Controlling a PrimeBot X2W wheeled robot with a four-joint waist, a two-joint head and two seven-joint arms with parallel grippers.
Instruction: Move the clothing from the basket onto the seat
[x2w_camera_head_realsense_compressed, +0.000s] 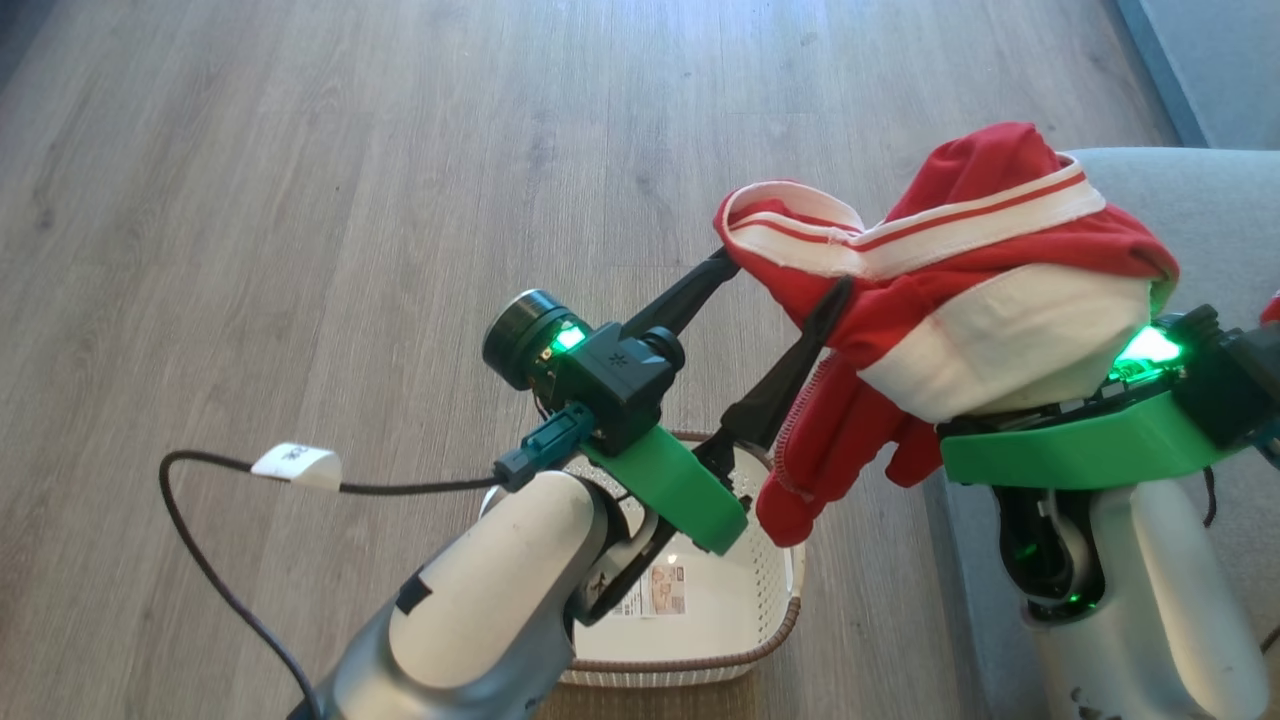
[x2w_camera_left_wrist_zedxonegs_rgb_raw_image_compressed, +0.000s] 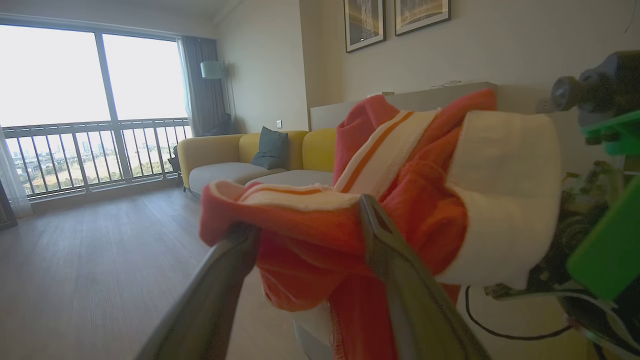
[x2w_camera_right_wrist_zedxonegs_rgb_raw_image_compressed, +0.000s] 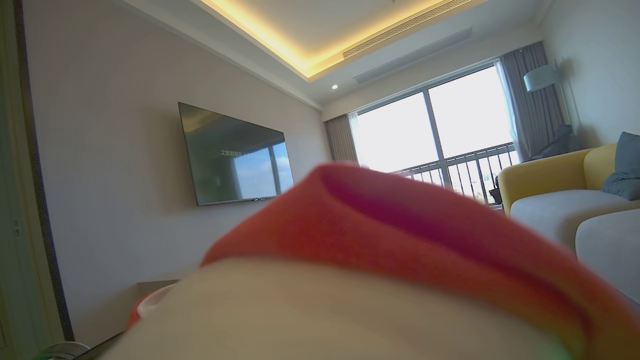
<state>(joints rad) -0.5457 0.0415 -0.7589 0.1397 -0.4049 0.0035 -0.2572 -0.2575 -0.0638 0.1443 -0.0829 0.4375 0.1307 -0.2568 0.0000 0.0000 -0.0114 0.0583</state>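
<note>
The clothing (x2w_camera_head_realsense_compressed: 990, 290), red with white bands and striped trim, hangs in the air between my two grippers, above the edge of the grey seat (x2w_camera_head_realsense_compressed: 1225, 215). My left gripper (x2w_camera_head_realsense_compressed: 790, 275) is open; its two dark fingers are spread, with the garment's left end draped over the tips. The left wrist view shows those fingers (x2w_camera_left_wrist_zedxonegs_rgb_raw_image_compressed: 385, 235) apart, with the clothing (x2w_camera_left_wrist_zedxonegs_rgb_raw_image_compressed: 410, 200) lying across them. My right gripper's fingers are buried under the bunched fabric, which also fills the lower part of the right wrist view as a red and cream fold (x2w_camera_right_wrist_zedxonegs_rgb_raw_image_compressed: 400, 240). The cream basket (x2w_camera_head_realsense_compressed: 785, 625) stands on the floor below my left arm.
Wooden floor (x2w_camera_head_realsense_compressed: 300, 200) stretches ahead and to the left. A black cable with a white tag (x2w_camera_head_realsense_compressed: 295, 465) loops out from my left forearm. A yellow and grey sofa (x2w_camera_left_wrist_zedxonegs_rgb_raw_image_compressed: 240, 155) with a cushion stands far off by the window.
</note>
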